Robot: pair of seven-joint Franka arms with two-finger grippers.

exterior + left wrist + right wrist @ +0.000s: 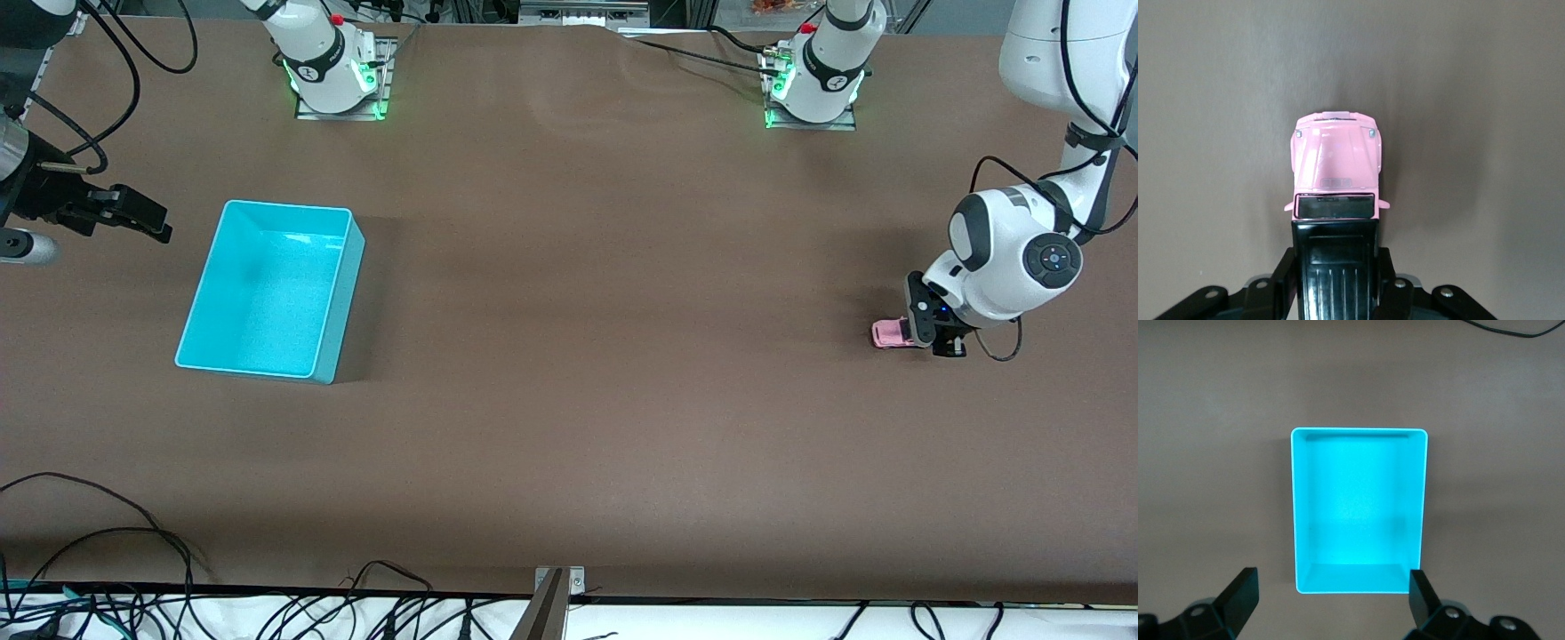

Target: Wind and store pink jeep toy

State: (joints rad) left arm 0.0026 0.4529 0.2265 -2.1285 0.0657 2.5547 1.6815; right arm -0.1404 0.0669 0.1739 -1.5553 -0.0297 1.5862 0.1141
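Observation:
The pink jeep toy (887,333) stands on the brown table at the left arm's end. Its pink hood and black roof panel show in the left wrist view (1337,163). My left gripper (932,336) is low at the table, and its fingers (1286,267) press on both sides of the jeep's black rear part. The empty cyan bin (267,298) stands toward the right arm's end and fills the middle of the right wrist view (1358,507). My right gripper (147,218) hangs open and empty beside the bin, and its fingertips (1245,583) frame the bin's near wall.
The brown table (605,293) stretches between the bin and the jeep. The two arm bases (333,71) stand along the table's edge farthest from the front camera. Loose black cables (133,551) lie at the edge nearest it.

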